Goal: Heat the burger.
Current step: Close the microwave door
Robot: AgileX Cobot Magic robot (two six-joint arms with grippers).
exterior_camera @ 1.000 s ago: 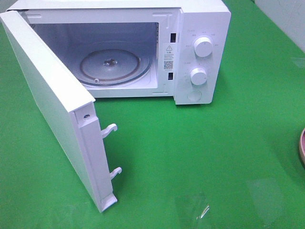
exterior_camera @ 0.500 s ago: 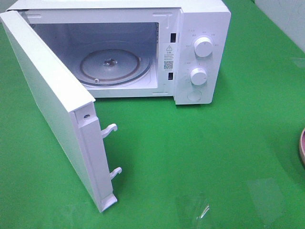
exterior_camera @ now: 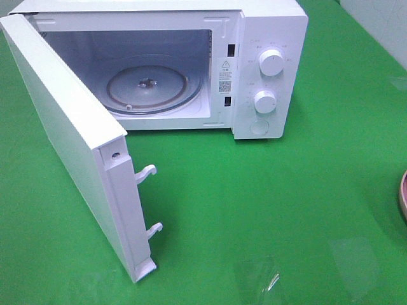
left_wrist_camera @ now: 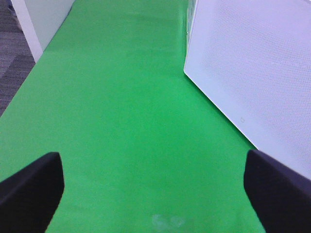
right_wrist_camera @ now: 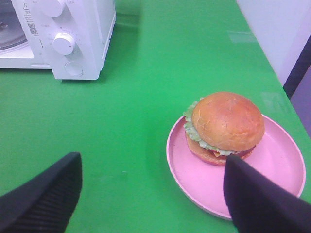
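The burger (right_wrist_camera: 226, 121), a glossy brown bun with green lettuce, sits on a pink plate (right_wrist_camera: 282, 170) in the right wrist view. My right gripper (right_wrist_camera: 150, 187) is open just short of the plate, one black finger (right_wrist_camera: 43, 199) on the green table side and the other (right_wrist_camera: 257, 199) over the plate's near rim, touching nothing. In the exterior high view only a sliver of the plate (exterior_camera: 403, 194) shows at the right edge, and the burger is out of that view. My left gripper (left_wrist_camera: 153, 189) is open and empty above bare green table, beside the microwave door's outer face (left_wrist_camera: 257, 73).
The white microwave (exterior_camera: 280, 38) stands at the back with its door (exterior_camera: 63, 140) swung wide toward the front left. Its glass turntable (exterior_camera: 152, 89) is bare. Two knobs and a button face front. The table's right edge runs close behind the plate.
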